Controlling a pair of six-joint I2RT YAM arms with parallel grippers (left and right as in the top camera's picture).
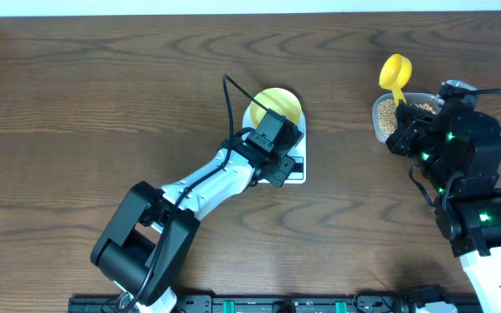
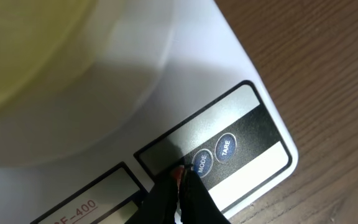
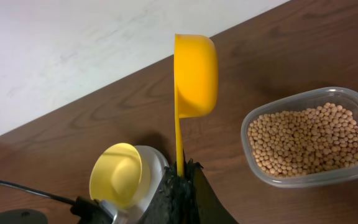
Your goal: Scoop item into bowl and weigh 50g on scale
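Observation:
The pale yellow bowl sits empty on the white scale at the table's middle. My left gripper is shut, its tips pressed down on the scale's panel just left of the MODE button, with the TARE button beside it. At the right, my right gripper is shut on the thin handle of a bright yellow scoop, held upright and empty. The beans fill a clear plastic tub below the scoop.
The left arm stretches diagonally from the front edge to the scale. A black cable arches over the scale's left side. A pale wall strip runs beyond the table's far edge.

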